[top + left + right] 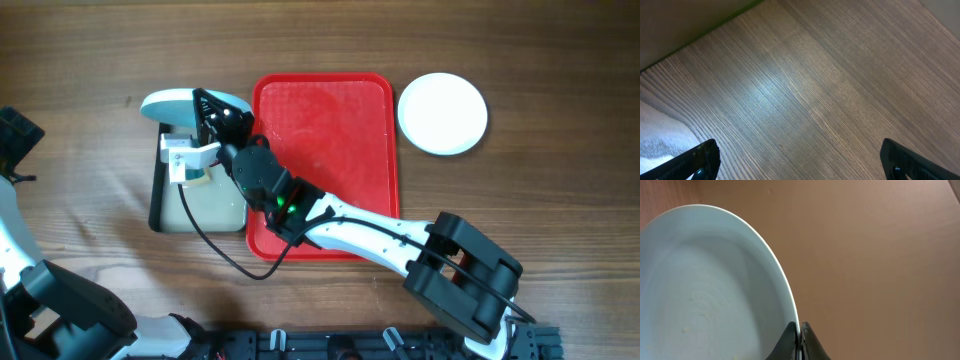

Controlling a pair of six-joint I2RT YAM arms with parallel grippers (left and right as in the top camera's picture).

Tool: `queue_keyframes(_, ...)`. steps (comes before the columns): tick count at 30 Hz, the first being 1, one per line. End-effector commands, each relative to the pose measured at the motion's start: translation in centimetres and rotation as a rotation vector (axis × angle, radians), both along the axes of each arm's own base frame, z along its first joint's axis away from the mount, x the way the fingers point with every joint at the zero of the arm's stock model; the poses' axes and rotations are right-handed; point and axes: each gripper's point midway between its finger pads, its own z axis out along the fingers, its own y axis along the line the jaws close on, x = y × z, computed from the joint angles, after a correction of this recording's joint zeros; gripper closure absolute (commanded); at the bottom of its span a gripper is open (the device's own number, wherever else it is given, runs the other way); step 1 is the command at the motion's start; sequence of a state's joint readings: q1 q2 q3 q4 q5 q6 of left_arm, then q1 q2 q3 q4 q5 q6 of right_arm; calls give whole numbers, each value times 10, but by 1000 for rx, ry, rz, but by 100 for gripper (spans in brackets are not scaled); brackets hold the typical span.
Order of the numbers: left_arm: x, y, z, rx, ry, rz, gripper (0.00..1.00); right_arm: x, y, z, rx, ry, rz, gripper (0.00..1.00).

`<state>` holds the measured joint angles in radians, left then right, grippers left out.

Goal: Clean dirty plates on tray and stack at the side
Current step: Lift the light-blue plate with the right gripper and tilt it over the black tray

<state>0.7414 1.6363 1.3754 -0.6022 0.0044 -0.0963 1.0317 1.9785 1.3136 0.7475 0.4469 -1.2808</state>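
We record the right gripper (799,339) pinched shut on the rim of the mint-blue plate (705,290), held just left of the red tray (325,100); left gripper (800,160) wide open, empty.

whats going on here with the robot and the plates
The right gripper is shut on the rim of a pale blue plate, holding it at the black-rimmed basin left of the red tray. A white plate sits on the table right of the tray. The left gripper hangs open over bare table.
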Motion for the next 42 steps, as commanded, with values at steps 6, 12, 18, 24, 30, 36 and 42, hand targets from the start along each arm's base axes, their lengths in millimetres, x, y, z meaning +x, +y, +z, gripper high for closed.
queue_keyframes(6,0,2,2,-3,-10,17,0,-1,4,4,36,10,10,96)
queue_keyframes(12,0,2,2,-3,-10,17,0,-1,4,4,33,9,9,96)
queue_keyframes(18,0,2,2,-3,-10,17,0,3,2,-24,66,164,4,96)
queue_keyframes(24,0,2,2,-3,-10,17,0,19,-11,-30,237,292,-30,96)
queue_keyframes(30,0,2,2,-3,-10,17,0,42,-37,-62,717,688,-139,96)
queue_keyframes(36,0,2,2,-3,-10,17,0,34,-30,-58,858,936,-37,96)
queue_keyframes(42,0,2,2,-3,-10,17,0,42,-65,-31,954,1063,-46,96)
